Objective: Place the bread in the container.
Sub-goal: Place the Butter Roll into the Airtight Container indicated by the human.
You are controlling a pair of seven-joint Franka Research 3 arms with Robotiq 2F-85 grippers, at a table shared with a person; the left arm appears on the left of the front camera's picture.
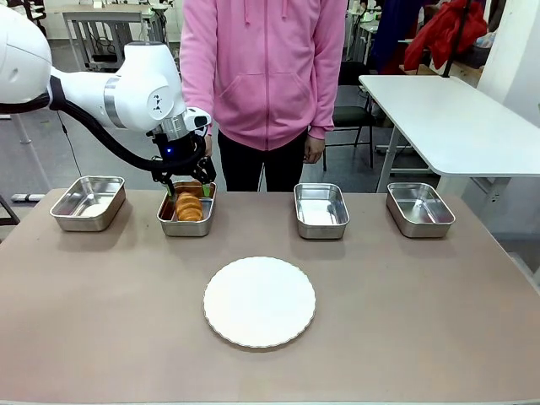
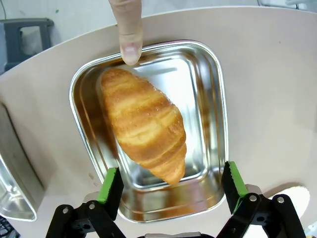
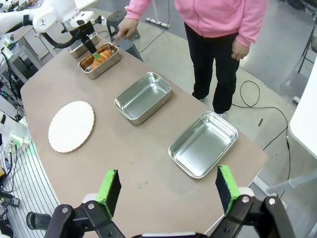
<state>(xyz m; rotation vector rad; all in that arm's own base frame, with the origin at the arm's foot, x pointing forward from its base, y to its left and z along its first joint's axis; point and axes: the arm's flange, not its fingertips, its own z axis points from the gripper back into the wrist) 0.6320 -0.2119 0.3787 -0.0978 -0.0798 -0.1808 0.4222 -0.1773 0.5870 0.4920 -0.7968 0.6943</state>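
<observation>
Croissant [image 2: 143, 124] lies loose in the steel pan [image 2: 210, 89] w/ left gripper [image 2: 171, 182] fully open, empty, jaws straddling the pan's near end; risk: the person's finger [image 2: 130, 34] on the far rim could get bumped if the arm lifts carelessly.

A brown table [image 1: 405, 321] bears four steel pans [image 1: 321, 209] and a white plate [image 1: 259, 301].

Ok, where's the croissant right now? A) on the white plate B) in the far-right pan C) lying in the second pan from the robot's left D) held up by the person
C: the croissant lies in that pan, between the left gripper's open jaws.
</observation>
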